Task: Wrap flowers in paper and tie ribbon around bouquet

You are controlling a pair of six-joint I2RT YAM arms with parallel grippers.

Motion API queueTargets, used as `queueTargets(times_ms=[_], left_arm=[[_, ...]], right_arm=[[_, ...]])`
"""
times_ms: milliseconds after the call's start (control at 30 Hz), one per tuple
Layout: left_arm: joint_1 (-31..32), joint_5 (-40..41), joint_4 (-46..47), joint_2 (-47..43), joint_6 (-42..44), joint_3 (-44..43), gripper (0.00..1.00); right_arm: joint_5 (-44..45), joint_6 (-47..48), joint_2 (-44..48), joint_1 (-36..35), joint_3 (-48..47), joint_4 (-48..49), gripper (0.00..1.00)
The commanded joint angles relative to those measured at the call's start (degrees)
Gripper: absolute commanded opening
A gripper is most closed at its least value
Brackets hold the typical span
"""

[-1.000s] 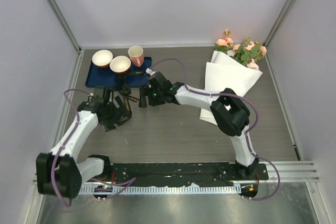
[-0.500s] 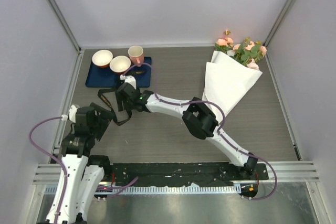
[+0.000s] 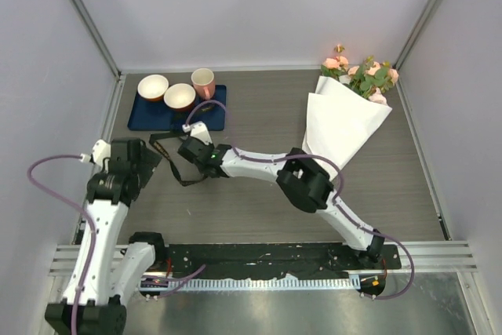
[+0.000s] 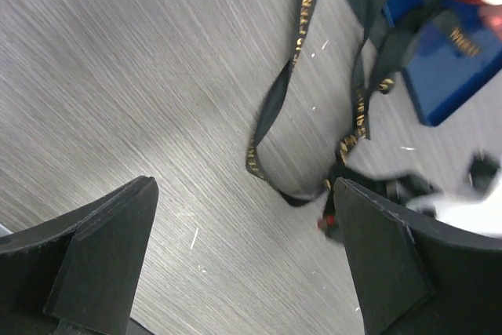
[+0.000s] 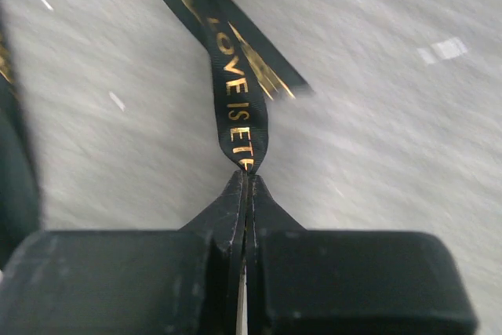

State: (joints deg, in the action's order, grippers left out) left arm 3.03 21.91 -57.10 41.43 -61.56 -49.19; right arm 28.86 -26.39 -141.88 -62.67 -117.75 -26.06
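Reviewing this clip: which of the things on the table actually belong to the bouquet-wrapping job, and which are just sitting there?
Part of the job:
- ribbon, pinched in the shut right gripper
- flowers
- paper, wrapped round the flowers as a cone
- left gripper, open and empty

Just lying about:
- blue mat
- two bowls
- pink cup

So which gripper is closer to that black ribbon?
The right. The right gripper is shut on the ribbon; the left gripper hangs open just short of it, holding nothing.
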Motion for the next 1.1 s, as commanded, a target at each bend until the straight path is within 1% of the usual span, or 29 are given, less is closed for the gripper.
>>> queueTargets(times_ms=[0, 33, 67, 100, 133, 167, 200, 267, 300, 333, 367, 400, 467, 500, 533, 567, 600, 633, 667, 700, 733, 767, 800, 833, 900, 933, 1000, 1033, 1067], left_arm=[[-2.40, -8.10, 4.80, 11.28, 2.50, -2.22, 1.00], [-2.67, -8.81, 5.59, 13.13, 2.85, -2.14, 1.00], [-2.76, -9.08, 8.47, 14.72, 3.28, -1.53, 1.00], [-2.85, -9.51, 10.59, 18.13, 3.90, -0.91, 0.99], [-2.76, -9.78, 12.35, 19.73, 4.69, 0.31, 1.00], [-4.59, -10.04, 15.93, 21.83, 4.96, 0.93, 1.00], [-4.70, -10.83, 17.80, 25.42, 5.05, 1.46, 1.00], [-4.78, -14.51, 23.32, 30.00, 6.18, 2.17, 1.00], [-4.70, -19.49, 24.74, 31.94, 6.54, 1.99, 1.00], [-4.70, -21.71, 25.89, 35.87, 6.63, 1.90, 1.00], [-4.35, -24.35, 27.55, 37.48, 7.41, 1.64, 0.98], [-4.08, -26.11, 27.92, 38.97, 7.85, 1.38, 0.97], [-1.81, -26.66, 28.36, 40.39, 8.65, 1.29, 0.96], [-1.10, -26.57, 29.14, 40.31, 8.74, 1.72, 0.96], [-0.40, -26.40, 30.02, 39.96, 8.56, 2.77, 0.96], [1.00, -26.22, 31.34, 39.87, 8.39, 3.04, 0.96], [1.71, -25.78, 31.35, 40.04, 7.95, 3.05, 0.99], [2.33, -24.91, 31.35, 40.48, 7.51, 2.70, 1.00], [3.20, -24.99, 31.35, 41.62, 6.90, 2.43, 1.00], [3.82, -25.25, 31.96, 42.41, 5.85, 2.00, 1.00], [4.52, -25.16, 32.83, 43.20, 5.58, 1.56, 1.00], [6.45, -24.03, 32.58, 45.30, 5.49, 0.94, 1.00], [7.33, -22.89, 32.06, 46.54, 4.79, -0.54, 1.00], [8.56, -22.36, 31.18, 47.59, 4.26, -1.17, 0.97], [9.01, -22.53, 31.26, 51.11, 2.68, -1.78, 0.90], [9.27, -22.79, 31.96, 52.34, 1.80, -1.87, 0.83], [9.36, -22.44, 31.88, 55.14, 1.44, -2.57, 0.78], [9.37, -22.35, 31.88, 55.77, 0.92, -2.58, 0.70], [9.37, -20.78, 31.79, 56.30, 0.83, -2.58, 0.65]], right_arm=[[-1.78, -1.11, 13.70, -0.08, 25.20, -4.63, 0.00], [-2.49, -2.07, 22.27, -0.08, 29.73, -3.65, 0.00], [-2.93, -4.78, 26.18, -0.17, 34.13, -2.86, 0.00], [-3.89, -6.03, 30.74, -0.17, 42.61, -1.37, 0.00], [-4.68, -7.61, 38.01, -0.17, 46.61, -0.57, 0.00], [-5.91, -10.23, 41.83, -0.25, 50.48, 0.48, 0.00], [-8.97, -11.82, 44.91, -0.25, 57.13, 3.36, 0.00], [-14.51, -13.68, 51.49, -0.25, 61.57, 6.10, 0.01], [-16.19, -14.03, 52.92, -0.25, 63.51, 7.33, 0.18], [-15.77, -13.78, 54.42, -0.25, 63.70, 6.82, 0.34], [-14.37, -12.82, 56.17, -0.17, 63.61, 6.47, 0.47], [-13.23, -9.76, 56.63, 1.05, 62.31, 6.03, 0.64], [-14.35, -5.27, 55.85, 3.42, 59.41, 5.76, 0.69], [-14.53, -3.42, 53.49, 5.52, 55.39, 5.07, 0.70], [-14.27, 1.56, 52.16, 6.42, 53.44, 4.88, 0.72], [-13.75, 3.52, 50.23, 7.56, 51.50, 4.80, 0.74], [-14.01, 5.37, 46.47, 9.66, 46.61, 3.40, 0.74], [-14.97, 8.87, 44.00, 10.55, 43.95, 2.78, 0.75], [-15.67, 11.16, 41.97, 11.25, 41.66, 3.30, 0.75], [-16.20, 13.01, 37.60, 11.87, 38.25, 4.52, 0.75], [-16.29, 16.95, 35.04, 11.79, 35.43, 4.01, 0.76], [-16.73, 18.55, 32.57, 11.87, 32.18, 1.83, 0.76], [-17.08, 19.70, 28.20, 11.70, 28.06, 2.15, 0.76], [-17.95, 21.54, 26.50, 11.87, 26.89, 3.12, 0.77], [-17.79, 22.17, 22.99, 11.87, 23.47, 4.44, 0.77], [-17.61, 22.43, 20.53, 11.70, 22.66, 4.36, 0.77], [-15.61, 22.96, 19.11, 11.35, 22.13, 4.79, 0.76], [-15.07, 22.96, 18.41, 11.17, 22.56, 5.23, 0.76], [-14.63, 22.88, 18.22, 11.08, 23.35, 7.06, 0.75]])
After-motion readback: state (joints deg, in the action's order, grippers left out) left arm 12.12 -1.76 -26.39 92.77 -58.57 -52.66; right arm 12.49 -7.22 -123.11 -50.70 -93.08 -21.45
